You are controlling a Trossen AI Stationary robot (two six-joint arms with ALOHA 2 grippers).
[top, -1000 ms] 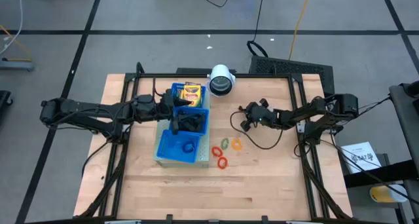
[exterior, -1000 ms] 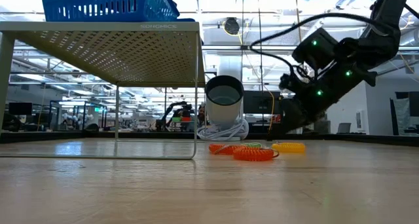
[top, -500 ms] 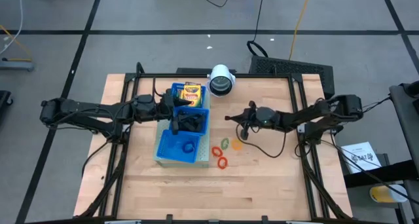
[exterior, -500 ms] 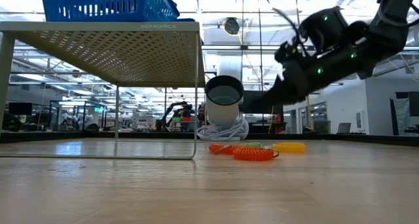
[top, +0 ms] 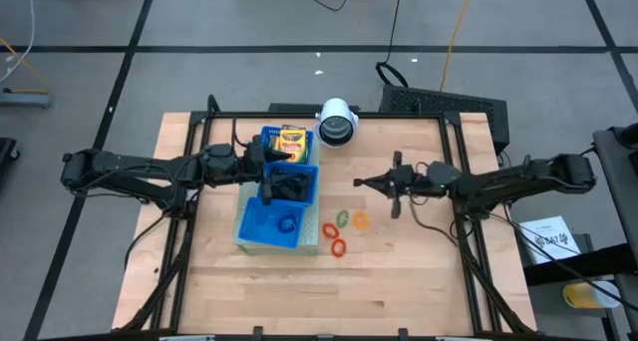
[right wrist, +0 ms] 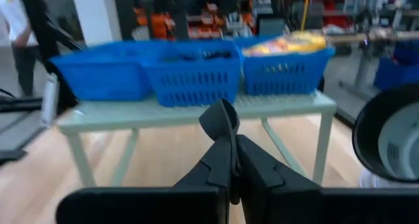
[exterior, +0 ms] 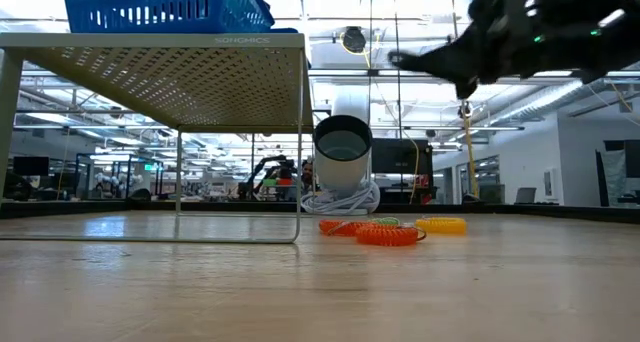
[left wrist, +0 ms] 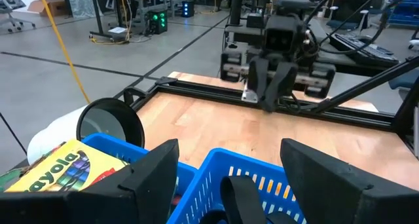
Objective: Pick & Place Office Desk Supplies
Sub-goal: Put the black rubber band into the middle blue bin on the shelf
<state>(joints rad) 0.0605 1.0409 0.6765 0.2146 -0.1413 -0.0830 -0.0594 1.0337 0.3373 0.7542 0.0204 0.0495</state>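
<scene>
The bench (top: 299,291) has a pale wooden top edged by a black metal frame and stands on a grey floor (top: 199,22) crossed by dark lines into large squares. A yellow cable (top: 454,27) and black cables trail over that floor beyond the bench's far edge. Level across the bench, the room opens into a wide workshop — a bright ceiling with pipes and ducts, long windows or glass partitions, screens and other work stations far off. Light falls from above and shines on the wood. A pale perforated metal stand (exterior: 170,77) rises on thin legs at one side. A person in a white top (right wrist: 16,21) stands at the room's edge.
</scene>
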